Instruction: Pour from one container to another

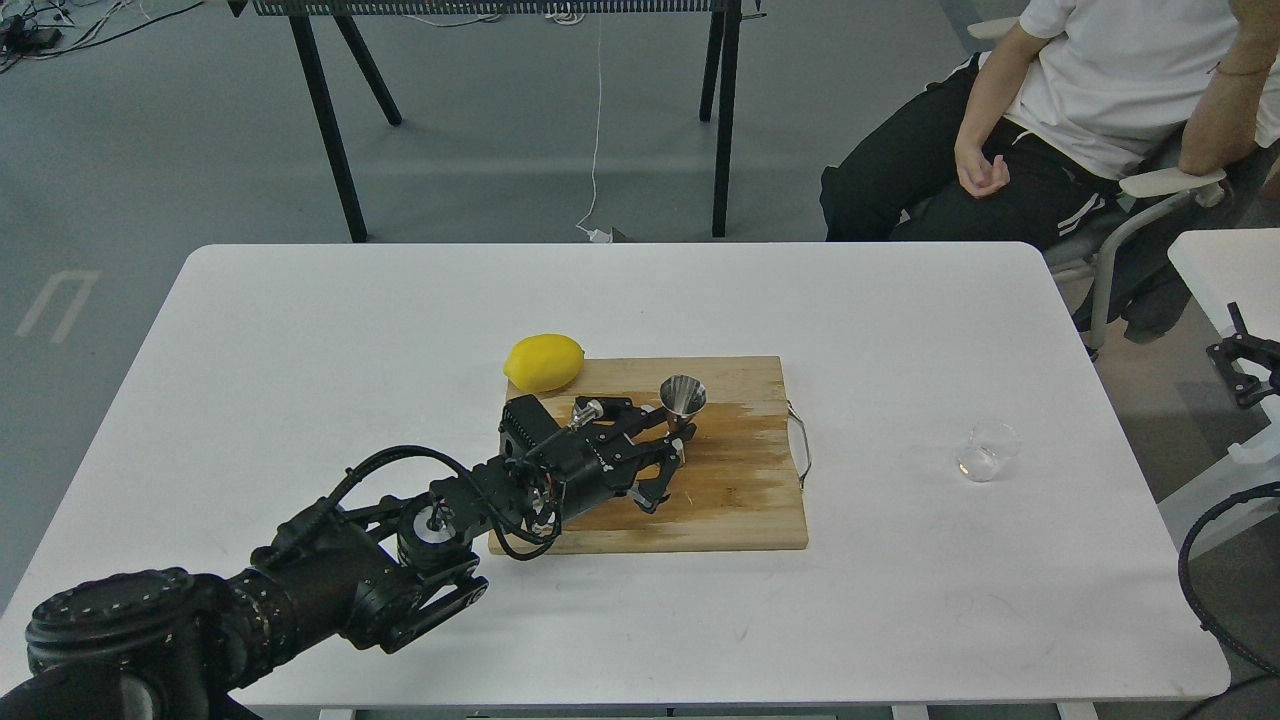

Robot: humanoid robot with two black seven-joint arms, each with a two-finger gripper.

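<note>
The steel jigger (683, 395) stands upright on the wooden cutting board (730, 500), near its back middle. My left gripper (677, 440) reaches in from the lower left, its fingers closed around the jigger's lower cone, which they mostly hide. The small clear glass cup (986, 450) stands alone on the white table (300, 340), well right of the board and far from both grippers. At the right edge of the view, off the table, my right gripper (1243, 358) shows small and dark.
A yellow lemon (544, 362) lies at the board's back left corner, just behind my left wrist. The board has a metal handle (800, 445) on its right side. A seated person (1050, 110) is beyond the table's far right corner.
</note>
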